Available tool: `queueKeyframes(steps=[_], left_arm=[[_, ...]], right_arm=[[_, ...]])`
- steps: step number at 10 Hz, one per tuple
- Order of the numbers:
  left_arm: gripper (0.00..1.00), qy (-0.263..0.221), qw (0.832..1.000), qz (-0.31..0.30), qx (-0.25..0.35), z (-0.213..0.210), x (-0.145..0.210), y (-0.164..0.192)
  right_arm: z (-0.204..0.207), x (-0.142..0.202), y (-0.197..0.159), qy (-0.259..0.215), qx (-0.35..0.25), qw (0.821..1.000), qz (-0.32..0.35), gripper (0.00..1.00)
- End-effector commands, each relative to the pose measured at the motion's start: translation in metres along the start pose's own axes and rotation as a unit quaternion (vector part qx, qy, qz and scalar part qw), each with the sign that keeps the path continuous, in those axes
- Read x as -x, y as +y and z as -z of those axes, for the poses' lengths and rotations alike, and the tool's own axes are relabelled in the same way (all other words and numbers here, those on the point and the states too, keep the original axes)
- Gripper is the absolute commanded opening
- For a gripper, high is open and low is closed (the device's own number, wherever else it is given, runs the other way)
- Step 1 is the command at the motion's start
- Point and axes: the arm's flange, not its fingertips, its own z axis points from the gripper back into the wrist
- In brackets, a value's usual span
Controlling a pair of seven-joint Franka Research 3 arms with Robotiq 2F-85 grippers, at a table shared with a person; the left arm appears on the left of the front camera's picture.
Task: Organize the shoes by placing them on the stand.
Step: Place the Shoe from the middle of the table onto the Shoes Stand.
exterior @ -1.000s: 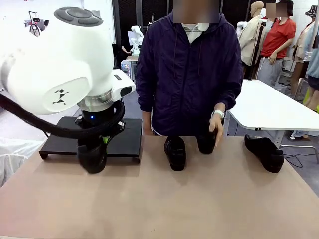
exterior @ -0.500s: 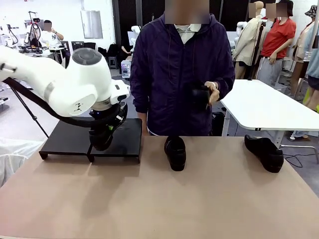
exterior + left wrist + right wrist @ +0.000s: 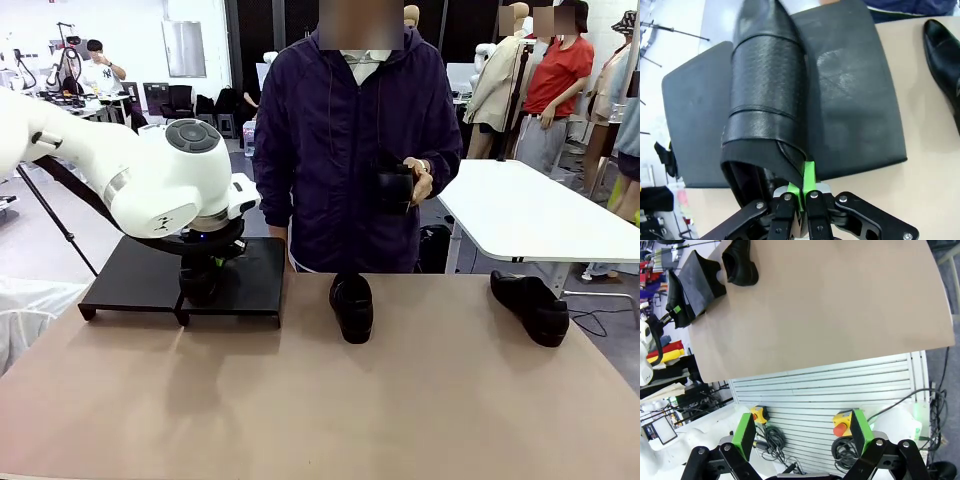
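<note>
Left gripper (image 3: 807,176) pinches the opening's rim of a glossy black leather slip-on shoe (image 3: 767,90), held about level over the low matte-black rectangular stand (image 3: 855,100). Gripped so thinly, it may swing and topple off the stand's front edge when released.

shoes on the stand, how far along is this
Not done yet: no shoe stands free on the stand. In hand: the left pincer is shut on one shoe over it. Left: the person's hand holds a second shoe; a middle shoe and a right shoe lie on the table.
</note>
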Motion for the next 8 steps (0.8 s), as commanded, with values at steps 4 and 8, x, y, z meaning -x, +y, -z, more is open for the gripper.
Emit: queueKeyframes(steps=[4, 8], left_arm=[[0.00, -0.045, 0.999, -0.007, -0.008, 0.024, -0.008, 0.009], [0.00, -0.042, 0.999, -0.008, -0.022, 0.041, -0.009, 0.010]], right_arm=[[-0.001, 0.000, 0.001, 0.001, -0.013, 1.000, -0.007, 1.00], [-0.001, 0.000, 0.001, 0.001, -0.013, 1.000, -0.007, 1.00]])
